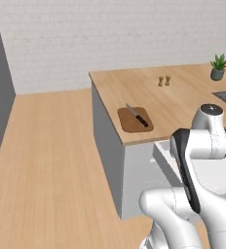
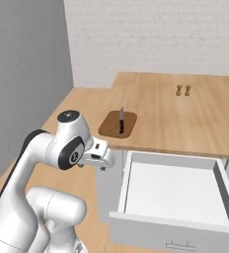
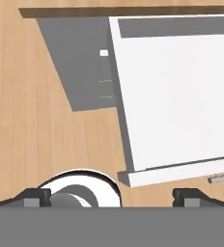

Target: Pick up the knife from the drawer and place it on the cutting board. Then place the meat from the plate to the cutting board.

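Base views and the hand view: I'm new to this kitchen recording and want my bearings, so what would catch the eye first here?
The drawer stands pulled wide open below the countertop, its white inside bare. The knife already lies on the cutting board near the counter's corner. The gripper hangs open beside the drawer, looking down at the floor and the drawer's edge.

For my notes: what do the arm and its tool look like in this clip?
A glossy white arm of rounded, tube-like segments with black bands at the joints and a dark grey cap with a small white mark on top. The tool has two small dark fingertips. No cables visible.
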